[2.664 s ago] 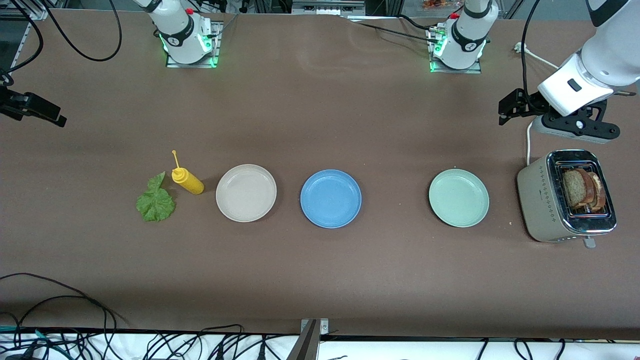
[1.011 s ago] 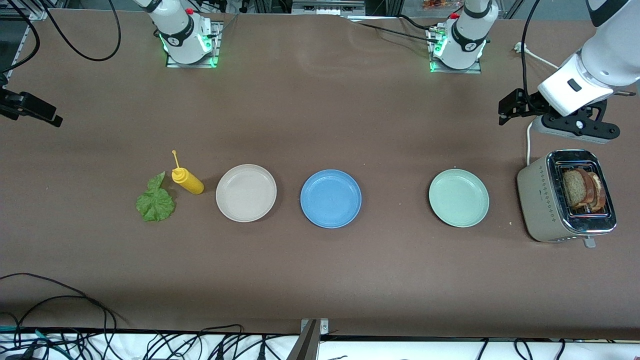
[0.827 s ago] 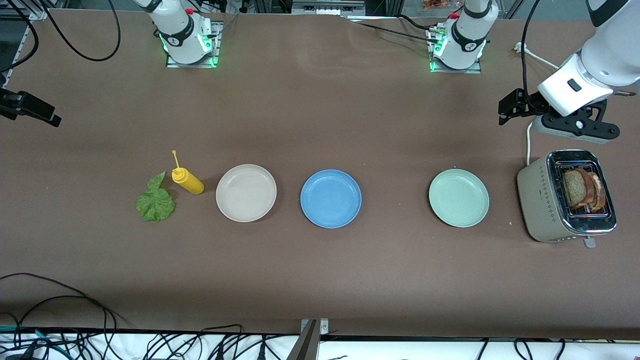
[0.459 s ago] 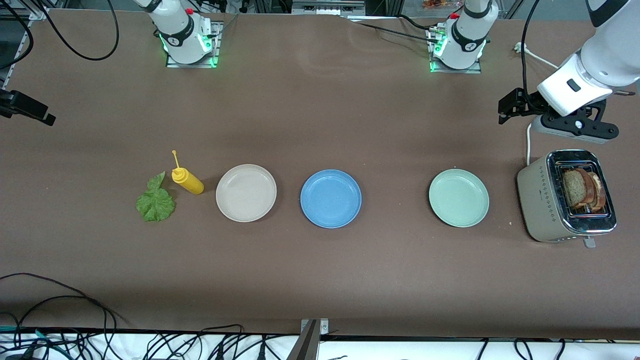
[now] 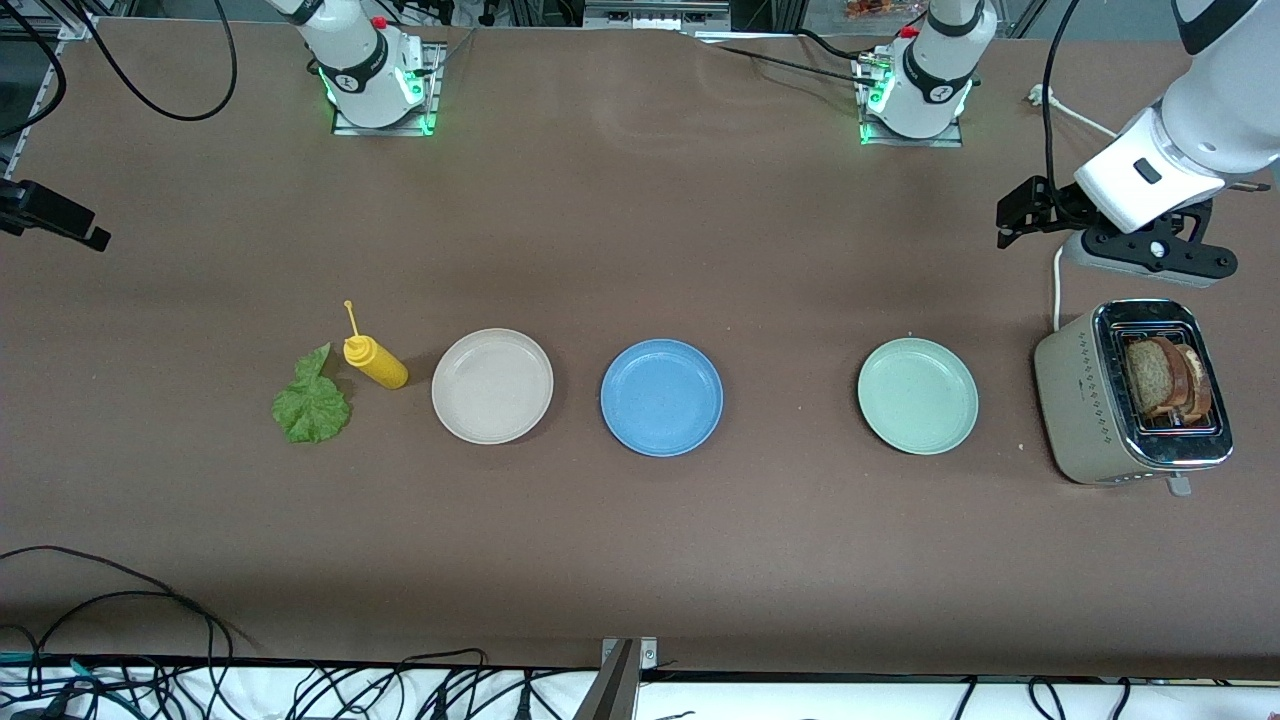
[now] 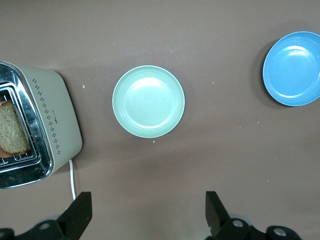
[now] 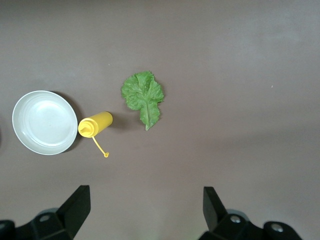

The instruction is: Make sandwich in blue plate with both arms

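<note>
**Status.** The sandwich is not yet assembled. The blue plate (image 5: 662, 398) lies empty at the centre of the front view, between the beige plate (image 5: 492, 385) and the mint-green plate (image 5: 918, 395).

**Component locations.**
- Bread slices (image 5: 1165, 380): standing on edge in the toaster (image 5: 1085, 400), at mid-height of the frame at the left arm's end of the table.
- Lettuce leaf (image 5: 312, 405): flat on the table at mid-height at the right arm's end, just beside the yellow squeeze bottle (image 5: 375, 362).

**Grippers.**
- Left gripper (image 6: 147, 200): fingers spread wide, holding nothing, over bare table near the toaster and the mint-green plate.
- Right gripper (image 7: 145, 195): fingers likewise apart and empty, over bare table near the lettuce leaf.

**Handling notes (judgement).**
- Bread: likely light, fairly stiff and rough-surfaced, so slip is unlikely. It will crumble or dent under excess force. Take the exposed upper crust edge across the slice thickness and lift straight up — the wire cage in the slot could snag a tilted slice. The two slices lean together, so one grasp may catch both.
- Lettuce: very light, limp and easily torn. It lies flat, offering little to pinch. Take it at the thicker stem end or a raised ruffle — expect it to droop when carried.
</note>
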You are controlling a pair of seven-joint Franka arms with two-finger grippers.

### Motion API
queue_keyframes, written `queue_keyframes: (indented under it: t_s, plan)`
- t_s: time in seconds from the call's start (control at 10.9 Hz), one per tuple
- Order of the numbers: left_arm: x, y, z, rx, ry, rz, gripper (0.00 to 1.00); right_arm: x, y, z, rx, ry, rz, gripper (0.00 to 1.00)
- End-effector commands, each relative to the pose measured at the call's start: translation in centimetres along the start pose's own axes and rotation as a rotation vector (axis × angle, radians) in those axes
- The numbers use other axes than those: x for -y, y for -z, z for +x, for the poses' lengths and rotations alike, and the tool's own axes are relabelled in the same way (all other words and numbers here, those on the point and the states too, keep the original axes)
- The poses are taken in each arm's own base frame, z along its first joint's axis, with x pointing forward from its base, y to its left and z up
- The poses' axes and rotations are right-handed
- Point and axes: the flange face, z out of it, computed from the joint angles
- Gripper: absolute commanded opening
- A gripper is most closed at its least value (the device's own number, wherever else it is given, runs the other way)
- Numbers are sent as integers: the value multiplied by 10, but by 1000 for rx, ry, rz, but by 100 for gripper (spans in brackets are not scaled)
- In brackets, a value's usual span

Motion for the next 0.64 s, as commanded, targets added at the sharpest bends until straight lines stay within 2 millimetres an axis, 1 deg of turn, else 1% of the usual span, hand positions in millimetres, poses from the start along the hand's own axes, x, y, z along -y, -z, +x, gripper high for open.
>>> queue_keyframes:
  t_s: [0.0,0.55]
  plan:
    - [2,6,0,5,-21,17,100,3,8,-3,4,11,16,100]
    - [6,3,2,11,-24,42,100,2,7,-3,5,11,16,100]
